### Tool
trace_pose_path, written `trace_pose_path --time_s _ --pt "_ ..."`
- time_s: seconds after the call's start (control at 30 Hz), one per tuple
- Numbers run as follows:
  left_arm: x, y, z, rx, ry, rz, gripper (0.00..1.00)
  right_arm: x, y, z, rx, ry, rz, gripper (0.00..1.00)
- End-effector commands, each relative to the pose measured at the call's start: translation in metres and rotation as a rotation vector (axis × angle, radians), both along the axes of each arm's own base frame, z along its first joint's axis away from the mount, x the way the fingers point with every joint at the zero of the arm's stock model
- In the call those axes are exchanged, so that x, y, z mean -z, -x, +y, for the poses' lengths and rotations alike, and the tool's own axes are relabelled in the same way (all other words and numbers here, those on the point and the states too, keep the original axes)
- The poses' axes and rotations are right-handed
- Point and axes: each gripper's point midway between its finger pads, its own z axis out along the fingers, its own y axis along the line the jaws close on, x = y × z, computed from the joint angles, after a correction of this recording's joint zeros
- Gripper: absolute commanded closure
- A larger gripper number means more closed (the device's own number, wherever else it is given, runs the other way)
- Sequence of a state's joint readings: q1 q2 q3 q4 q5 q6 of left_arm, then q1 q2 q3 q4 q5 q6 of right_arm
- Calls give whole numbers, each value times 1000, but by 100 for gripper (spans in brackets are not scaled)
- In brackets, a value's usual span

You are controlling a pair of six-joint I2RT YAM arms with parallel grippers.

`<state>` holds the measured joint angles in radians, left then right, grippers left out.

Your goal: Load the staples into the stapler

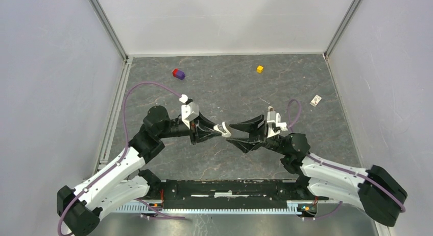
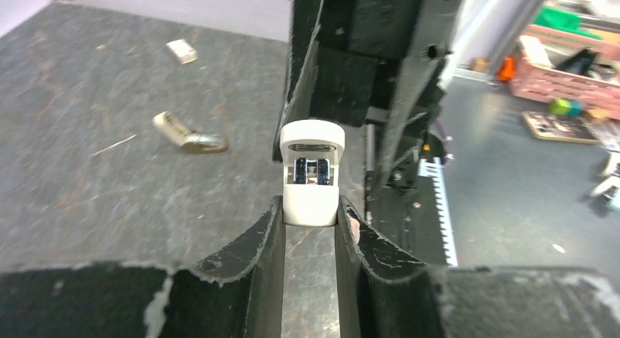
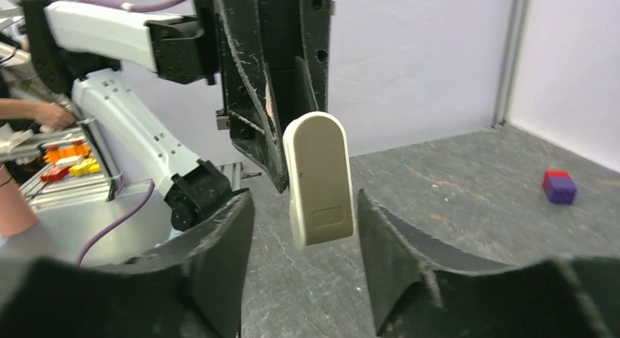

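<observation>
**Top external.**
- Stapler [image 1: 223, 128]: one, white, held off the surface at centre between the two arms.
- Left end effector [image 1: 219, 130]: one, clamped narrow on the stapler. I judge it is lifted there so the other arm can work on it.
- Right end effector [image 1: 231, 133]: one, tips right at the stapler's free end.
- Cubes: three, at the far side, one purple and one red cube [image 1: 178, 73] touching, and one yellow cube [image 1: 260, 69] well apart.
- Small pale block [image 1: 315, 100]: one, near the right wall.
- Thin sliver [image 1: 263, 100]: one, possibly the staple strip, but too small to tell.

**Left wrist.**
- Stapler [image 2: 311, 144]: one, pinched at its base, grey metal channel facing me.
- Tan-and-metal piece [image 2: 188, 137]: one, lying on the surface [image 2: 88, 206]. I cannot identify it.

**Right wrist.**
- Stapler [image 3: 318, 162]: one, hanging between my right fingers [image 3: 219, 243]. They stand wide with a gap on each side and hold nothing, so I judge this is a hand-over or a bracing grip not yet made.
</observation>
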<state>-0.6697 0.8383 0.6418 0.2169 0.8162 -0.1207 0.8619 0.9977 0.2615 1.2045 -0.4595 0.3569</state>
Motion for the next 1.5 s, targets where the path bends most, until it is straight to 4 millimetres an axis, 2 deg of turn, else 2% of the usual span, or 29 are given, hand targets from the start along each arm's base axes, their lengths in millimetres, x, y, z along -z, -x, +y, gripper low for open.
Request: trace_pose_path --time_s 0.0,0.13,0.2,0.27,0.53,0.83,1.07,1.17,1.47 --pt "2 -33 20 -214 -135 -95 98 -10 -28 -5 130 36 195 35" --pt "26 -45 34 -289 -285 -78 98 -7 -43 1 177 93 340 34" --pt "34 -48 38 -307 -321 -64 98 8 -59 4 249 159 450 37" --pt "38 -51 40 -326 -335 -54 98 15 -70 7 284 204 489 39" --pt "54 -63 49 -420 -429 36 98 16 -87 31 288 198 568 42" --pt "68 -69 48 -449 -473 101 98 49 -98 57 278 281 638 47" --pt "63 -71 47 -462 -465 122 98 86 -112 49 387 371 675 62" --pt "58 -73 51 -494 -464 121 98 105 -116 40 448 416 696 67" --pt "47 -69 52 -491 -414 91 98 141 -115 20 500 465 728 74"
